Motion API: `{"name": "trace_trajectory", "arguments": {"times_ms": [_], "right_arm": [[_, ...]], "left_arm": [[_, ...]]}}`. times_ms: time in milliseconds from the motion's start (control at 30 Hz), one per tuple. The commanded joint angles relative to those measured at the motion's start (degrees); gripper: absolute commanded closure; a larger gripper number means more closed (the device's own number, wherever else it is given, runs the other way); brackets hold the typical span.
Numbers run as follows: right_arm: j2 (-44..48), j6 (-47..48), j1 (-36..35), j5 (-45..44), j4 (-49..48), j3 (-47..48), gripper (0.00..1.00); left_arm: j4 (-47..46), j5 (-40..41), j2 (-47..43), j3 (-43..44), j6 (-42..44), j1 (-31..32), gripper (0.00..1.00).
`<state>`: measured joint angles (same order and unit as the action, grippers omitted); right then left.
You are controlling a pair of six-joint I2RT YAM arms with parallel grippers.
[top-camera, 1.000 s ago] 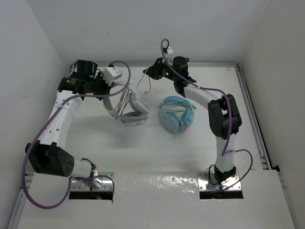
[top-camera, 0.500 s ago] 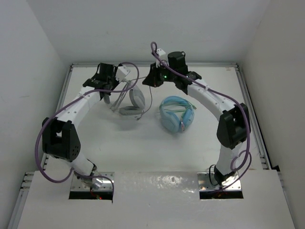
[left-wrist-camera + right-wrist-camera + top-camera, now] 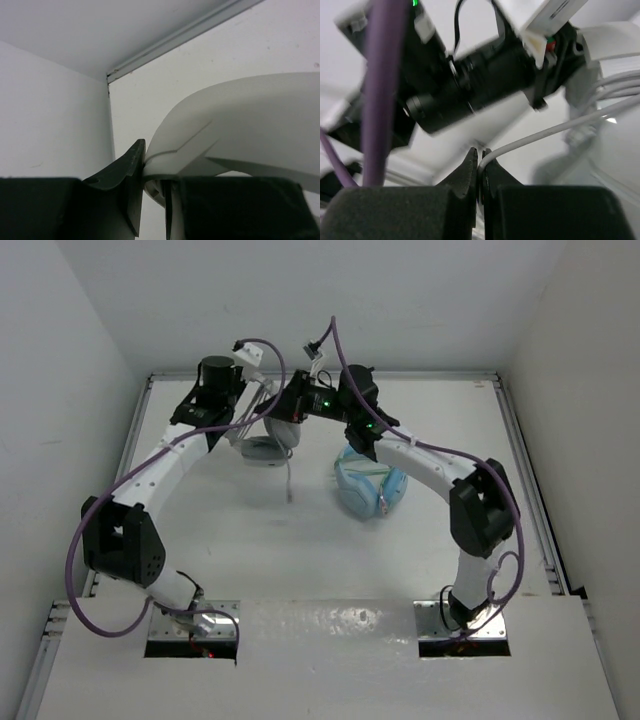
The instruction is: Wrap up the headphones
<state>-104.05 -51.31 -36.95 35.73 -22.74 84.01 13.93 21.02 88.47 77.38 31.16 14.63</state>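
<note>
The white-and-grey headphones (image 3: 264,449) hang at the back of the table, held up by my left gripper (image 3: 250,412). In the left wrist view the left gripper (image 3: 155,182) is shut on the pale headband (image 3: 240,125). My right gripper (image 3: 292,406) is close beside the left one, next to an ear cup. In the right wrist view the right gripper (image 3: 480,156) is shut on the thin whitish cable (image 3: 545,132), which runs to the headphones at the right edge (image 3: 615,150). The cable's loose end (image 3: 290,478) hangs down toward the table.
Light blue headphones (image 3: 368,486) lie on the table under the right forearm. White walls enclose the table on the left, back and right. The left arm's wrist camera (image 3: 485,75) is behind the fingertips of my right gripper. A metal rail (image 3: 525,470) runs along the right edge.
My left gripper has carried the headphones back and slightly left. My right gripper has moved left with the cable until it sits right beside the left gripper.
</note>
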Motion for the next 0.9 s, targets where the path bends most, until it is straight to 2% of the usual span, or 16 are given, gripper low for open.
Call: {"name": "trace_trajectory", "arguments": {"times_ms": [0, 133, 233, 367, 400, 433, 500, 533, 633, 833, 867], "right_arm": [[-1.5, -26.4, -3.7, 8.6, -32.7, 1.9, 1.00], [-6.5, -26.4, -4.8, 1.2, -31.2, 2.1, 1.00], [-6.8, -20.7, -5.9, -3.0, -25.5, 2.1, 1.00], [-6.3, -8.4, -6.6, -10.0, -13.9, 2.1, 1.00], [-6.3, -6.4, -6.6, -11.0, -12.7, 2.2, 0.96], [-6.3, -2.0, -7.1, -12.3, -10.6, 2.5, 0.87], [-7.0, 3.6, -7.8, -15.2, -2.9, 5.4, 0.79], [-7.8, 8.5, -8.8, -16.2, 0.1, 6.6, 0.67], [-9.2, 16.7, -10.3, -20.0, 10.8, 10.8, 0.47], [-5.9, 27.0, -11.8, -26.0, 16.5, 7.6, 0.26], [-4.2, 29.1, -12.4, -27.1, 17.3, 5.8, 0.19]], "left_arm": [[-4.1, 9.8, 0.0, 1.2, -3.5, -2.1, 1.00], [-0.8, 5.8, 0.2, 2.5, -5.8, -2.0, 1.00], [1.4, 3.1, 1.5, 4.1, -8.0, -2.3, 1.00], [9.8, -8.4, 2.2, 10.1, -13.7, -3.7, 1.00], [10.1, -9.6, 1.8, 10.4, -14.3, -3.7, 1.00], [10.9, -11.0, 1.4, 10.8, -15.5, -3.8, 1.00], [13.5, -14.9, 1.2, 13.1, -16.6, -3.9, 1.00], [14.2, -16.2, 1.4, 14.3, -17.8, -3.9, 1.00], [16.4, -19.4, 2.1, 17.4, -18.8, -3.9, 1.00], [20.2, -22.5, 5.2, 21.1, -19.6, -4.6, 1.00], [21.0, -24.2, 6.7, 21.9, -19.9, -5.0, 1.00]]}}
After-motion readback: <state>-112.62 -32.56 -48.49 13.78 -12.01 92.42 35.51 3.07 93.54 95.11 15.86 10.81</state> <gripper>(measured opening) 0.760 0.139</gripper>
